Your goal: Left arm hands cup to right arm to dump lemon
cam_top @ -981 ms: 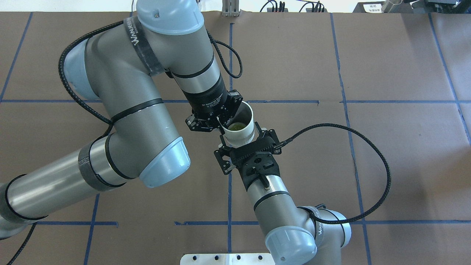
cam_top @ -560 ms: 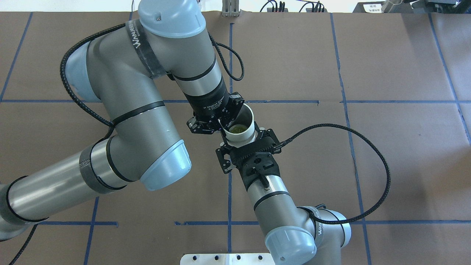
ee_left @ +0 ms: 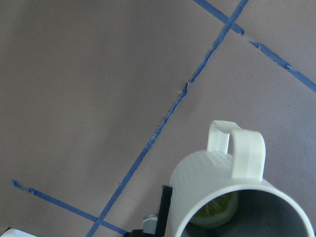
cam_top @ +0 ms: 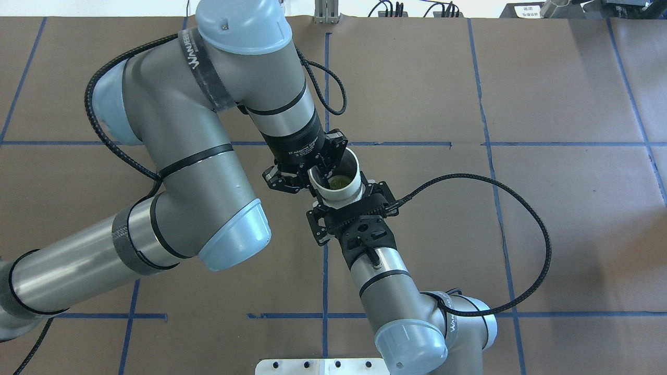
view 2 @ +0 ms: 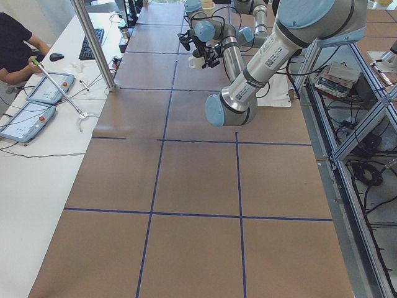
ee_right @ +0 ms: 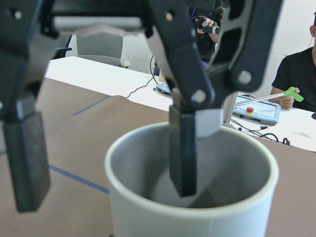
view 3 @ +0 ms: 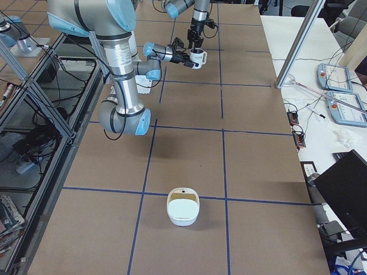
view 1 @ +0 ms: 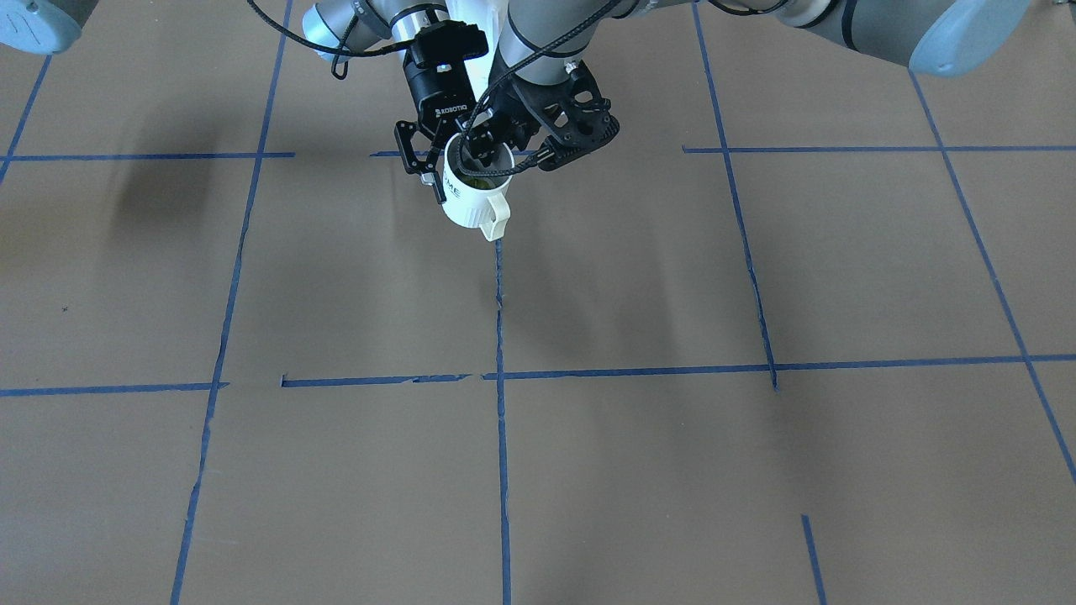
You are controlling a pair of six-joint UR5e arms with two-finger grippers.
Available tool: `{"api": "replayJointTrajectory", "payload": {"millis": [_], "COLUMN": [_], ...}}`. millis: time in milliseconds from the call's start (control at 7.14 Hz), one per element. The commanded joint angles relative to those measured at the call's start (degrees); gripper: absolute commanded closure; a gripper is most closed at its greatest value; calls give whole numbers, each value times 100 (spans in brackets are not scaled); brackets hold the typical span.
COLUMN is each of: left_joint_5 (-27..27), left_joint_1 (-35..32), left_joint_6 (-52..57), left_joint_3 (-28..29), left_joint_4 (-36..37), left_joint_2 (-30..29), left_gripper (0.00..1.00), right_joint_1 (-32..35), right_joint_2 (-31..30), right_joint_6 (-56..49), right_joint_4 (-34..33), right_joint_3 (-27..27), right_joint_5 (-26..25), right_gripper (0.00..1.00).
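White cup with a loop handle (view 1: 467, 204) hangs in the air, mouth up. The left gripper (cam_top: 315, 174) points down from above, and its black fingers (ee_left: 165, 212) are opening around the rim, one inside and one outside. That leaves the cup to the right gripper. The right gripper (cam_top: 341, 197) points in flat, and its black fingers (ee_right: 27, 158) stand wide apart on both sides of the cup, squeezing it now. The small yellow-green lemon piece (cam_top: 337, 181) sits at the bottom, so it can't fall out. Below lies the brown table with blue tape lines (view 1: 630, 277).
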Motion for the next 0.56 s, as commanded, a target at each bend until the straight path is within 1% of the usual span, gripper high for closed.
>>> {"api": "replayJointTrajectory", "payload": {"millis": [0, 140, 280, 420], "left_joint_5": [42, 51, 60, 68], "left_joint_1": [-44, -88, -106, -123], "left_joint_6": [9, 17, 18, 18], "left_joint_3": [-460, -680, -717, -717], "left_joint_4": [7, 7, 7, 7], "left_joint_2": [122, 280, 307, 334], "left_gripper": [0, 0, 0, 0], "right_joint_1": [-36, -36, -10, -1], "right_joint_2": [-233, -356, -915, -1860], "right_joint_6": [-10, 51, 60, 60], "right_joint_4": [76, 424, 1689, 3225], "right_joint_3": [51, 113, 139, 140], "right_joint_5": [-104, -375, -447, -465], "right_gripper": [69, 69, 69, 74]}}
